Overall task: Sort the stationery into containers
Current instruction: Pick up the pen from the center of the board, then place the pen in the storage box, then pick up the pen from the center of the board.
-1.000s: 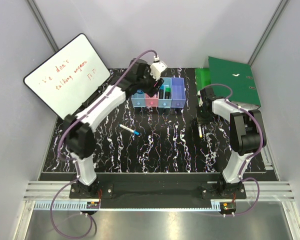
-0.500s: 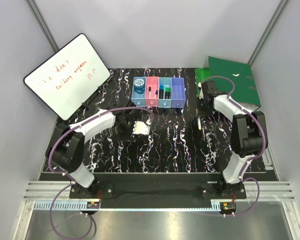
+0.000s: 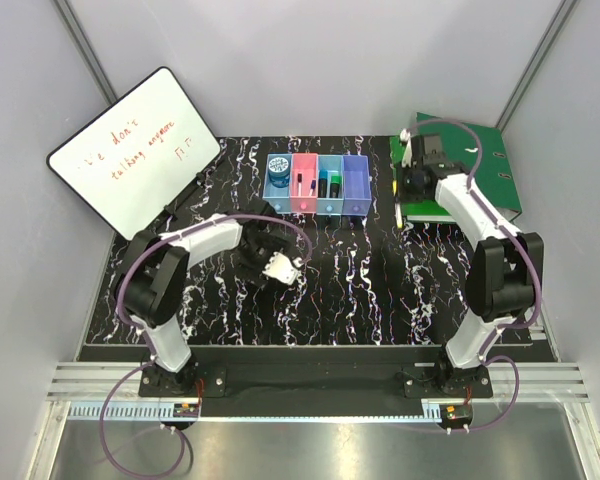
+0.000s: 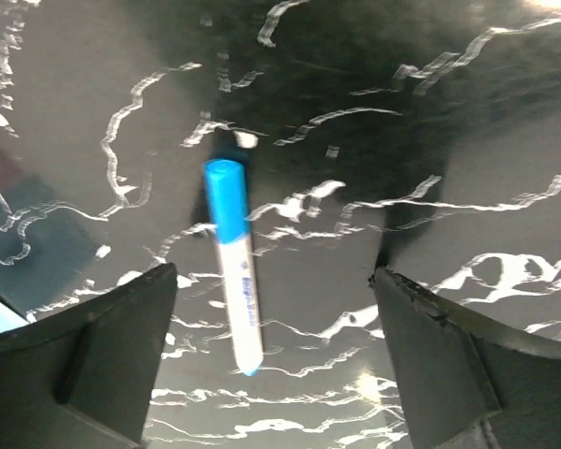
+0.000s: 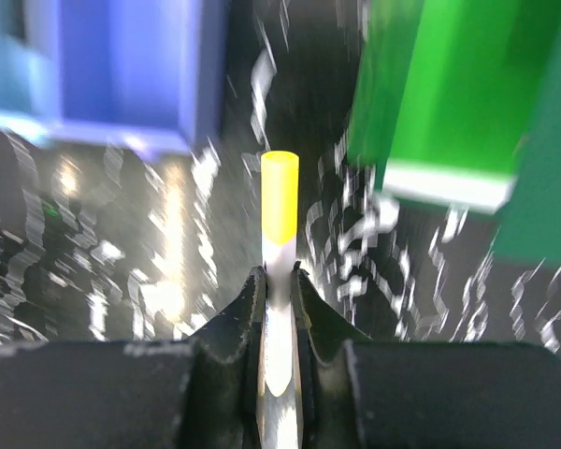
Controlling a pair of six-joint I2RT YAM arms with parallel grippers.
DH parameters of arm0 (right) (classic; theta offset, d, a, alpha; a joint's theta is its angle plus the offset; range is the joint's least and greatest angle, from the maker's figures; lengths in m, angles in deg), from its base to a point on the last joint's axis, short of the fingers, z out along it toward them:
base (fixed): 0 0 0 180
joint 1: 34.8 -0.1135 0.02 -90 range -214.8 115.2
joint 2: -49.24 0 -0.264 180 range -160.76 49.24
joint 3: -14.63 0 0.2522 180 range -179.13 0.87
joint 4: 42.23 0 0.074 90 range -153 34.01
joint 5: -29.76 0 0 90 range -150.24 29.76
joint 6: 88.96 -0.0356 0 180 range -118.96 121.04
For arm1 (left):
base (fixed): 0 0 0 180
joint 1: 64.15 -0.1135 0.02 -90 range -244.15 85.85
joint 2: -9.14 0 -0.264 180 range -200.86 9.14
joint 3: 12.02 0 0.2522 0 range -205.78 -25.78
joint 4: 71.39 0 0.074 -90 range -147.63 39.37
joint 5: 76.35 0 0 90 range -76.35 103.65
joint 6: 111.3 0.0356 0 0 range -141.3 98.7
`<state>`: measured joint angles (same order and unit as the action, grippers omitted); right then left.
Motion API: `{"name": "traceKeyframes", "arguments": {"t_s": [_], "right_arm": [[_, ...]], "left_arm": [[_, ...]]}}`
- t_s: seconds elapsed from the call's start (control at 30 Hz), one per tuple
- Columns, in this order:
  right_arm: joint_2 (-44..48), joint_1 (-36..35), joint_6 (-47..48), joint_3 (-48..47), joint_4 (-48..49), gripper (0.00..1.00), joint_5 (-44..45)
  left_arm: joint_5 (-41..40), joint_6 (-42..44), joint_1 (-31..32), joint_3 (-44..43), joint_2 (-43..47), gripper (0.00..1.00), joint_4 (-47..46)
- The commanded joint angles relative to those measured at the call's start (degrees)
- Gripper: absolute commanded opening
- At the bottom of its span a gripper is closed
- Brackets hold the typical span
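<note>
The left jaws are wide open and hang right over a slim white marker with a blue cap (image 4: 234,267). The marker lies flat on the black table with white streaks (image 3: 360,290), on the near side of the row of four small plastic bins (image 3: 356,180), and nothing touches it. The right jaws are pinched tight on the white body of another marker with a yellow end (image 5: 280,243). They hold it just to the right of the row of bins, by the purple-blue end. A green ring binder (image 3: 460,160) lies further to the right of the row.

The blue-capped marker looks light and stiff. It is smooth and round, so I think it could roll or slip away. The best place to take it is across the middle of the white body, with one jaw on each long side.
</note>
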<state>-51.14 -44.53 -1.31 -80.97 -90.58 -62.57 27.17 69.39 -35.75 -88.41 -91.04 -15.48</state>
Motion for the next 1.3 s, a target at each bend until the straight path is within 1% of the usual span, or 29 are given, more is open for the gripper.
{"name": "traceKeyframes", "arguments": {"t_s": [0.0, 0.03, 0.07, 0.17, 0.2, 0.4, 0.43, 0.5, 0.57, 0.6, 0.63, 0.7, 0.73, 0.77, 0.83, 0.87, 0.97, 1.03, 1.1, 1.17, 1.27], "right_arm": [[0.89, -0.11, 2.09, -10.41, 1.72, 0.0, -1.19], [0.28, -0.28, 2.09, -11.66, 1.72, 0.0, -1.19], [-0.86, -0.2, 2.09, -12.8, 1.89, 0.0, -1.19], [-3.06, -0.72, 2.09, -16.5, 2.86, 0.0, -1.45], [-3.59, -0.9, 3.65, -17.9, 3.21, 0.0, -1.45], [-8.6, -2.13, 4.81, -23.0, 3.83, 0.0, -2.51], [-9.39, -2.21, 4.81, -23.53, 3.91, 0.0, -2.59], [-11.5, -2.83, 4.9, -25.03, 4.61, 0.0, -2.51], [-13.35, -3.53, 5.16, -26.52, 4.97, 0.0, -2.42], [-14.05, -3.62, 5.25, -27.13, 5.14, 0.0, -2.42], [-15.27, -3.88, 5.34, -27.75, 4.97, 0.0, -2.51], [-16.6, -4.15, 5.42, -29.68, 4.97, 0.0, -2.59], [-18.0, -4.06, 5.43, -30.47, 4.88, 0.0, -2.42], [-18.62, -4.15, 5.43, -31.87, 4.97, 0.0, -2.42], [-20.11, -4.32, 5.43, -33.98, 4.88, 0.0, -2.42], [-20.64, -4.24, 5.43, -34.52, 4.88, 0.0, -2.51], [-22.4, -4.5, 5.25, -36.27, 4.97, 0.0, -2.95], [-23.72, -4.68, 5.08, -37.16, 4.88, 0.0, -2.94], [-24.95, -5.03, 4.72, -37.77, 4.88, 0.0, -3.38], [-25.83, -5.73, 4.64, -38.91, 4.88, 0.0, -3.65], [-27.76, -6.26, 4.28, -40.23, 4.88, 0.0, -4.09]], "left_arm": [[2.83, 1.5, -0.54, -3.98, -4.22, 0.77, -1.19], [2.74, 1.41, -0.54, -4.34, -4.58, 0.64, -1.11], [2.65, 1.5, -0.54, -4.78, -5.02, 0.61, -1.28], [2.22, 1.77, -0.8, -5.83, -6.34, 0.61, -1.19], [2.13, 1.68, -0.81, -6.1, -7.04, 0.61, -1.19], [1.25, 2.21, -0.98, -5.84, -8.36, 0.6, -1.02], [1.33, 2.38, -0.98, -5.92, -8.71, 0.54, -0.93], [1.07, 2.38, -0.98, -5.92, -9.59, 0.49, -0.4], [0.72, 2.55, -0.98, -5.92, -10.55, 0.39, 0.3], [0.63, 2.99, -0.98, -6.01, -10.82, 0.38, 0.91], [0.89, 3.0, -0.98, -6.19, -11.0, 0.33, 1.7], [1.25, 3.26, -0.98, -6.97, -11.44, 0.35, 2.93], [1.07, 3.52, -0.98, -7.33, -11.61, 0.43, 3.98], [1.07, 3.87, -0.98, -8.37, -12.14, 0.44, 4.77], [0.81, 4.14, -0.89, -9.78, -13.02, 0.44, 7.23], [0.81, 4.14, -0.89, -11.27, -13.8, 0.42, 8.2], [0.54, 4.31, -0.81, -12.86, -14.78, 0.4, 10.58], [-0.24, 4.49, -0.54, -12.78, -15.04, 0.38, 11.19], [-0.86, 5.01, -0.28, -12.43, -15.13, 0.32, 11.81], [-1.04, 4.76, -0.1, -11.81, -15.04, 0.29, 12.08], [-0.86, 4.23, 0.25, -11.72, -15.04, 0.18, 12.25]]}}
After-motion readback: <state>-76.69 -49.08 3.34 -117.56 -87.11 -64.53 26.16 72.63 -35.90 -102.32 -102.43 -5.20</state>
